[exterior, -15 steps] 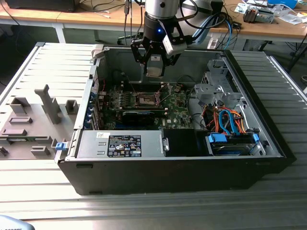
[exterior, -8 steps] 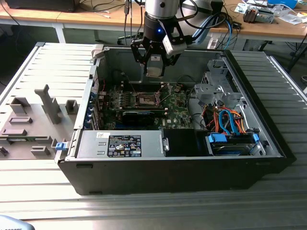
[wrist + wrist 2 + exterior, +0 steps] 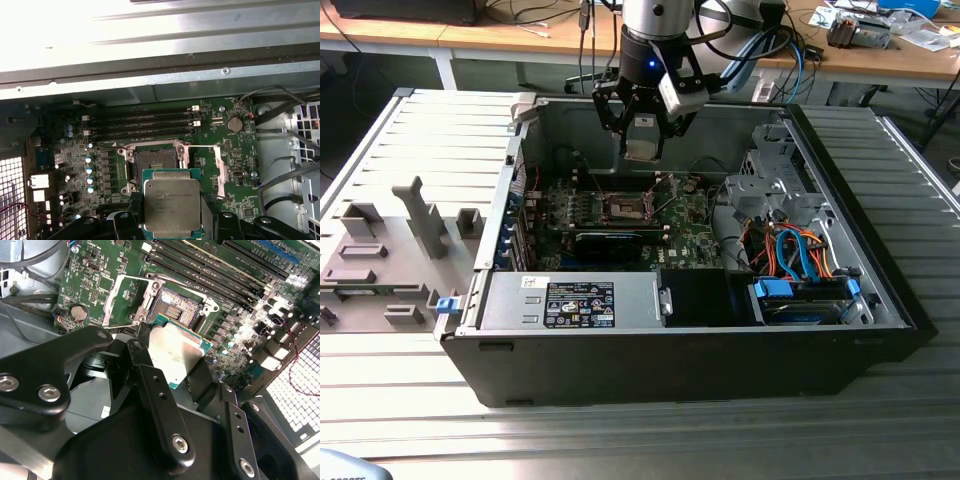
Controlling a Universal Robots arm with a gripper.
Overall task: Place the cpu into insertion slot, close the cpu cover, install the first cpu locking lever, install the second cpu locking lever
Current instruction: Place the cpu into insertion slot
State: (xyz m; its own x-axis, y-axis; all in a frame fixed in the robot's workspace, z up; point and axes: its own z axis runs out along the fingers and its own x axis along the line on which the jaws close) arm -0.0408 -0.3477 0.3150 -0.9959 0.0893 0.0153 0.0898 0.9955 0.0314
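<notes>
The gripper [image 3: 642,140] was clamped on the cpu [image 3: 171,205] by two opposite edges, holding it above the green motherboard [image 3: 215,145]. Beneath the fingers, clear of the chip, lay the insertion slot [image 3: 155,162] — bare, the cpu cover [image 3: 127,296] standing open beside it.

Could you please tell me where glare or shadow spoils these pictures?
In the first wrist view the pale ribbed metal surface is blown white, though the flat square silvery-grey cpu in the black gripper is evenly lit; in the second wrist view glare bleaches part of the green motherboard; in the exterior view the black computer case has a shaded interior.
</notes>
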